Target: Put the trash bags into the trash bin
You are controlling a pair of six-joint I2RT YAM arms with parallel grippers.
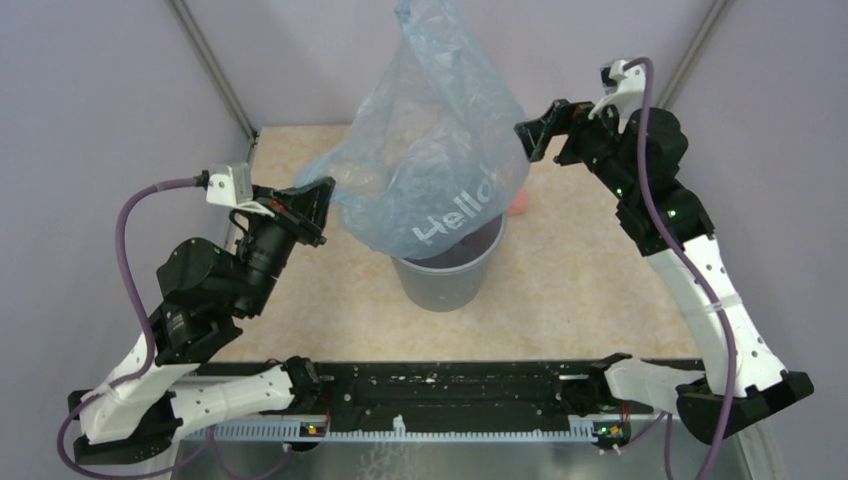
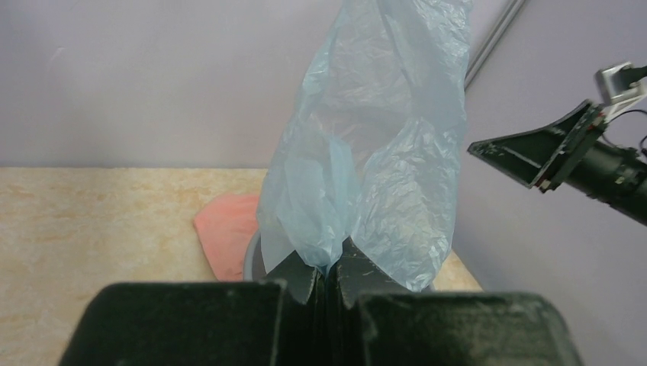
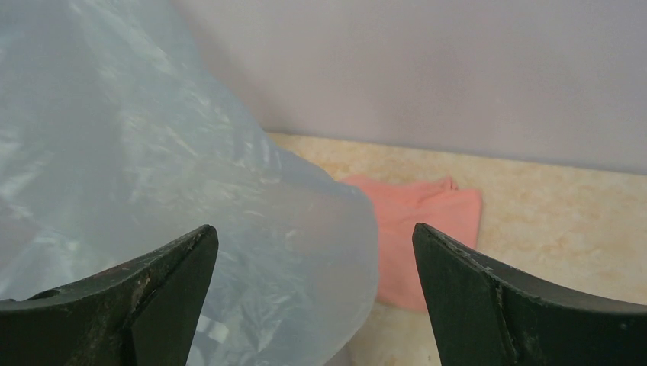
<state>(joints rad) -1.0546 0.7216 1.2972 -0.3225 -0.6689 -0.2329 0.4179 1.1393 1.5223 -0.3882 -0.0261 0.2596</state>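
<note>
In the top view, the pale-blue trash bag [image 1: 430,150], printed with white "Hello", is held up above the grey trash bin [image 1: 447,280], with its lower part overlapping the bin's mouth. In the left wrist view, the bag's edge is pinched between the closed fingers of the left gripper [image 2: 329,267]. In the right wrist view, the right gripper [image 3: 313,236] is spread wide with nothing clamped, and a pink cloth [image 3: 427,221] is seen on the table beyond.

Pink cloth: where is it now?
Top view: the pink cloth lies flat on the table, just past the grey bin on its right side, mostly hidden by the blue bag.
</note>
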